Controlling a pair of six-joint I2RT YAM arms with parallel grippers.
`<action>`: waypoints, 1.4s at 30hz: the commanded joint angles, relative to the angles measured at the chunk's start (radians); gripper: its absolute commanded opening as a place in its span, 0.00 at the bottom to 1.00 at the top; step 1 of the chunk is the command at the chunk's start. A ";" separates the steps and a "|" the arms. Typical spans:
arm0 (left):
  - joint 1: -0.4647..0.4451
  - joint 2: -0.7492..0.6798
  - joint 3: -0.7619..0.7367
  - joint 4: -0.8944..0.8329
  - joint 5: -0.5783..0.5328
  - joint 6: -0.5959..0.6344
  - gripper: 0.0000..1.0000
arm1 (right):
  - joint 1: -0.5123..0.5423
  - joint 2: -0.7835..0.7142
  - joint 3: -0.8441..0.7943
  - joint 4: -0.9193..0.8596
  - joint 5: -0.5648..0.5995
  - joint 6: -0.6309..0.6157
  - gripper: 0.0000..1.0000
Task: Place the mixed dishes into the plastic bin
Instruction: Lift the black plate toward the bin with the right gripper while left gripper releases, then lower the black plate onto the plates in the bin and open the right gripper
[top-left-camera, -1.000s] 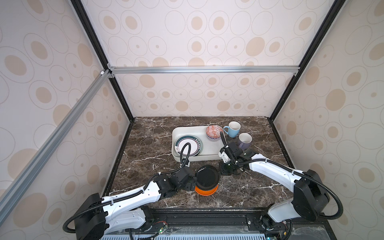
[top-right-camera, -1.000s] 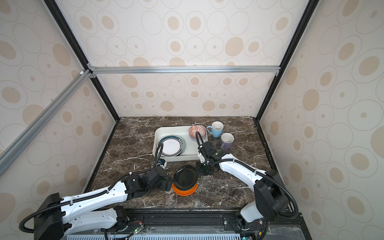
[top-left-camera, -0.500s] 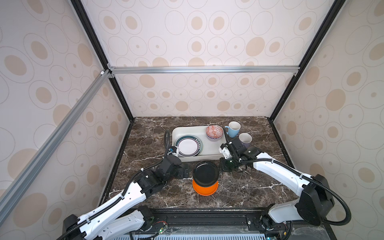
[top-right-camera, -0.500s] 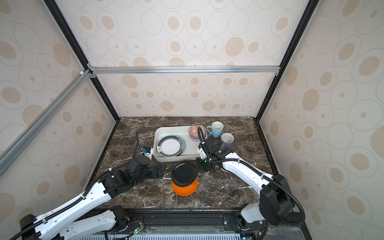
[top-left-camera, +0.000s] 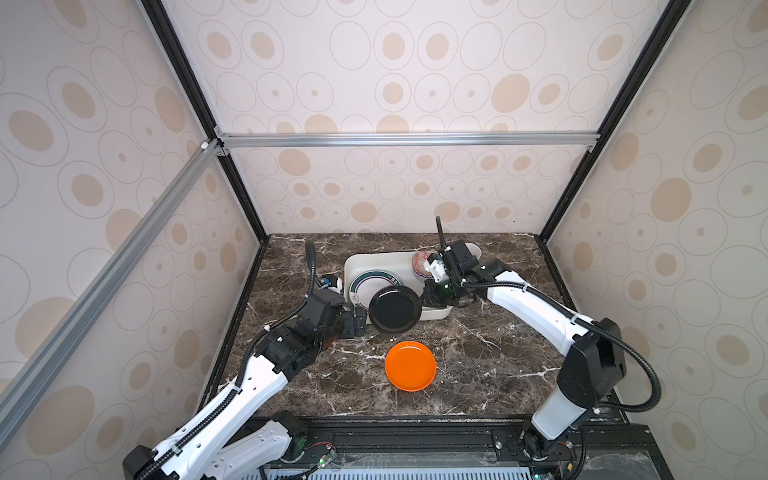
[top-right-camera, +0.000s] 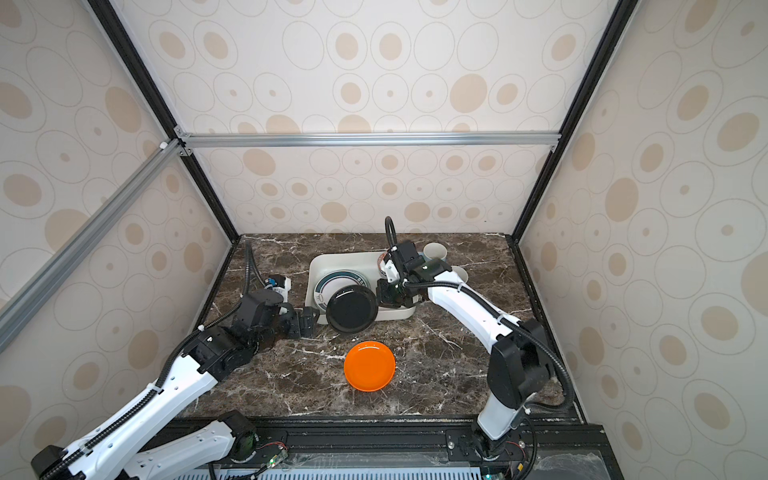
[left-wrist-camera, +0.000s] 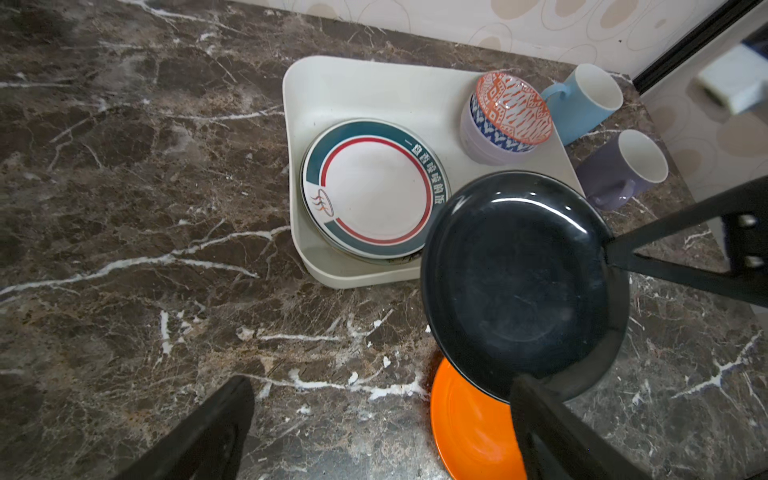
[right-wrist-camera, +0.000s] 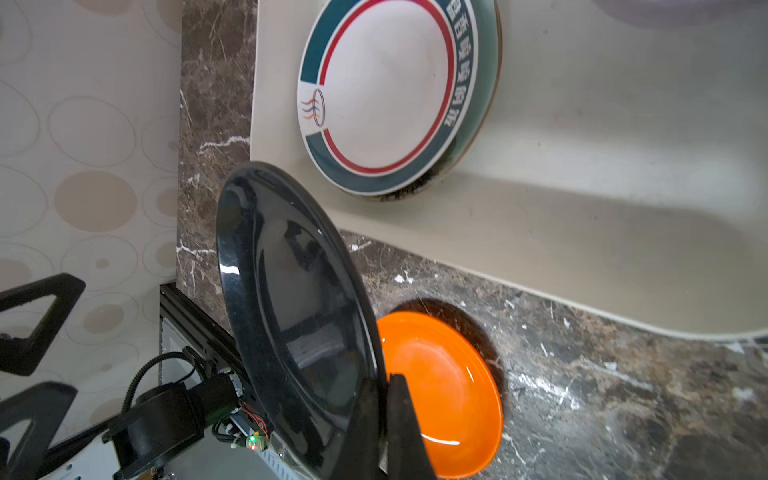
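Transfer of the black plate is the step in hand: the right gripper pinches its rim between jaws pressed together and holds it clear of the tabletop, straddling the near wall of the plastic bin. Part of the plate hangs over the bin's interior and part outside it. The left gripper sits just outside the bin's near left corner, beside the plate, with jaws spread wide and holding nothing.

Inside the bin, a green-rimmed plate lies on a stack against the left wall, and a stack of patterned bowls fills the far right corner. An orange plate lies flat on the tabletop, well apart from the bin's near wall. A light blue mug and a lavender mug stand just outside the bin's right wall.

Judging from this, the next move calls for carrying the black plate further over the near wall, lowering it onto the green-rimmed plate or the bare floor to its right, then opening the jaws. The rim must clear the wall and stay short of the bowls. After that the orange plate and both mugs remain
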 joint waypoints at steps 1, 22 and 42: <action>0.044 0.026 0.078 -0.007 0.026 0.069 0.98 | -0.023 0.094 0.125 -0.017 -0.041 -0.009 0.00; 0.279 0.161 0.118 0.027 0.191 0.154 0.97 | -0.060 0.635 0.663 -0.088 -0.123 0.002 0.00; 0.312 0.208 0.099 0.060 0.222 0.163 0.97 | -0.077 0.756 0.750 -0.099 -0.153 0.006 0.00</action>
